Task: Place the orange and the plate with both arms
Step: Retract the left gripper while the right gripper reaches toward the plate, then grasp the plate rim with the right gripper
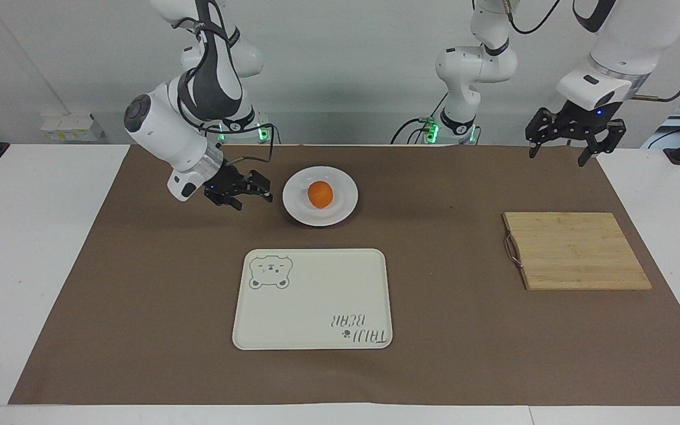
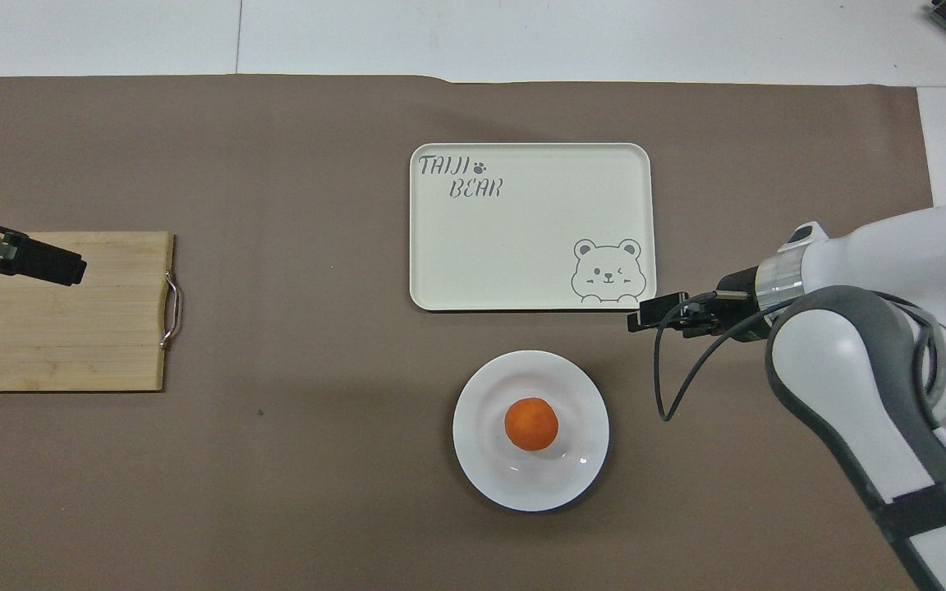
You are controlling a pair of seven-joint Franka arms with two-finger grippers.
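The orange (image 1: 320,194) (image 2: 531,423) rests in the middle of the white plate (image 1: 345,205) (image 2: 584,386), which sits on the brown mat near the robots. My right gripper (image 1: 251,198) (image 2: 641,312) hangs low and open just beside the plate, toward the right arm's end of the table, apart from the rim and holding nothing. Up in the air, my left gripper (image 1: 557,156) (image 2: 54,264) stands open and empty over the mat's edge at the left arm's end.
A cream tray with a bear print (image 1: 316,307) (image 2: 522,246) lies farther from the robots than the plate. A wooden cutting board with a metal handle (image 1: 576,251) (image 2: 71,345) lies toward the left arm's end. The brown mat (image 1: 139,295) covers the table's middle.
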